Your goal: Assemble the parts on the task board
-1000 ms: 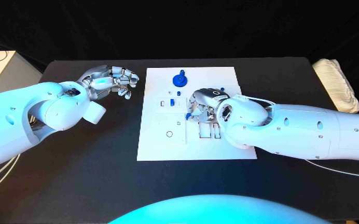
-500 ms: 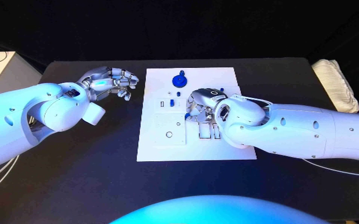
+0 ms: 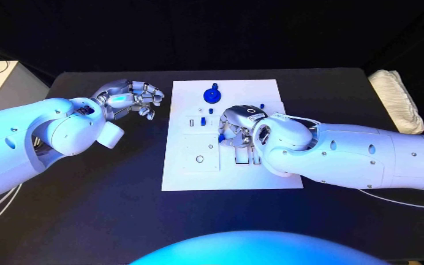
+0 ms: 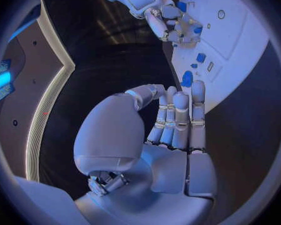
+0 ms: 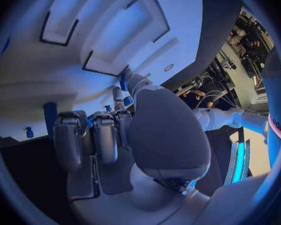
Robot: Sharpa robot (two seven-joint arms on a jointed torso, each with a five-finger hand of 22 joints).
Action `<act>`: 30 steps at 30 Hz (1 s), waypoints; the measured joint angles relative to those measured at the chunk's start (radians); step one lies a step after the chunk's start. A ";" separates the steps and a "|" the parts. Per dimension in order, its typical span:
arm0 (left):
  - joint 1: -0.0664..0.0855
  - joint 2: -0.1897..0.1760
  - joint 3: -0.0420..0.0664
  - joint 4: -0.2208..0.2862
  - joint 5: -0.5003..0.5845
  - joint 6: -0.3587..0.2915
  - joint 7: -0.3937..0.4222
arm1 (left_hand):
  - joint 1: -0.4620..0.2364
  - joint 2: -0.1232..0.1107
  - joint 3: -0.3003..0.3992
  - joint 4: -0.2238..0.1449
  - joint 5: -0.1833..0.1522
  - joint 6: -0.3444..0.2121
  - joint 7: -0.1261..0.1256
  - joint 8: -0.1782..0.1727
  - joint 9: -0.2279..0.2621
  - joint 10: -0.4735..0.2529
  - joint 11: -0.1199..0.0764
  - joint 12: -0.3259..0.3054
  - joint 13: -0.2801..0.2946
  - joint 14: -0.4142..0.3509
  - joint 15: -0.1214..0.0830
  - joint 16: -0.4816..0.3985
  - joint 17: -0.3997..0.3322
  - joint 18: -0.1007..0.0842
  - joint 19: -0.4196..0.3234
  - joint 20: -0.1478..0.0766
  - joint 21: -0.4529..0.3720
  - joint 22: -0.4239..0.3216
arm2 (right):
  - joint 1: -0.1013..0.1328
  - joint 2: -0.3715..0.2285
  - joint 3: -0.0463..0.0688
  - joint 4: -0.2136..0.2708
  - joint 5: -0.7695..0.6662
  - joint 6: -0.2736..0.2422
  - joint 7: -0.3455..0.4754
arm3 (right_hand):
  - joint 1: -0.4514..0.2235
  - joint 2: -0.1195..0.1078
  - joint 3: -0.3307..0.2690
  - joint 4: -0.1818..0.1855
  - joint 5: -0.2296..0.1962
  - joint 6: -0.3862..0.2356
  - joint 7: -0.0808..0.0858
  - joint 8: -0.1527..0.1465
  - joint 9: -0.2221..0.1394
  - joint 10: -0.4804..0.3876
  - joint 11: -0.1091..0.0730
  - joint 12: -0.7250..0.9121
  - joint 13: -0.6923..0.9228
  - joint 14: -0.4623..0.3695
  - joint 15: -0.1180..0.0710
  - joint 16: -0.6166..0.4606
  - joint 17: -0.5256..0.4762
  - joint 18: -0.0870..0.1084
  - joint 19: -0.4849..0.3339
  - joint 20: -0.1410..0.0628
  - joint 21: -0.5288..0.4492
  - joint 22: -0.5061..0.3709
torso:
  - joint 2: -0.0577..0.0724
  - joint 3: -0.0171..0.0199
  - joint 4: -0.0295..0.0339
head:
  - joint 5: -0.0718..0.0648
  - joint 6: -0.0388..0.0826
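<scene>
Task board (image 3: 231,173) sits mid-table (image 3: 106,203), between the two hands. Right hand (image 3: 237,129) is over the board's middle, fingers held above it. A round part (image 3: 212,94) stands on the board beyond that hand, towards the far edge; small parts (image 3: 202,119) lie on the board just off its fingertips, on the side facing the left hand. Recessed slots (image 3: 248,154) lie under and beside its palm. Left hand (image 3: 132,98) is off the board, above bare table just beside the board's edge, level with the round part.
</scene>
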 measured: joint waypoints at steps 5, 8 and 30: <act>0.000 0.000 0.000 0.000 -0.001 0.001 -0.003 | 0.000 0.000 0.000 0.000 0.000 0.000 0.000 0.000 0.000 0.000 0.000 0.000 0.000 0.000 0.000 0.000 0.000 0.000 0.000 0.000 0.000 0.000 | 0.000 0.000 0.000 0.000 -0.001 0.003 0.004 | 0.009 0.009 0.031 -0.007 0.000 0.036 -0.010 0.015 0.002 0.000 0.000 0.009 0.000 0.000 0.000 0.000 0.000 0.000 0.000 0.000 0.000 0.000 | 0.000 0.0000 -0.0001 | 0.000 0.000; 0.000 -0.001 0.000 0.000 -0.002 0.002 -0.004 | 0.000 0.000 0.000 0.000 0.000 0.000 0.000 0.000 0.000 0.000 0.000 0.000 0.000 0.000 0.000 0.000 0.000 0.000 0.000 0.000 0.000 0.000 | 0.000 0.000 0.001 0.000 -0.002 0.003 0.008 | 0.014 0.014 0.054 -0.012 -0.001 0.065 -0.022 0.031 0.005 0.000 -0.008 0.017 0.000 0.000 0.000 0.004 0.000 0.000 0.000 0.000 0.002 0.000 | 0.000 0.0000 -0.0002 | -0.001 0.000; 0.000 -0.001 0.000 -0.001 -0.006 0.003 -0.013 | 0.000 0.000 -0.003 0.003 0.000 -0.004 0.004 -0.004 -0.004 -0.004 0.004 0.000 -0.003 -0.003 0.003 0.000 -0.007 0.000 0.000 0.000 0.000 -0.001 | -0.003 -0.011 0.000 0.004 0.012 -0.099 0.059 | -0.023 0.038 0.168 -0.081 0.002 0.141 -0.080 0.122 0.040 0.000 -0.057 0.093 0.000 -0.003 -0.047 0.014 0.000 0.000 0.000 -0.043 0.039 0.000 | 0.000 0.0001 -0.0004 | -0.003 -0.001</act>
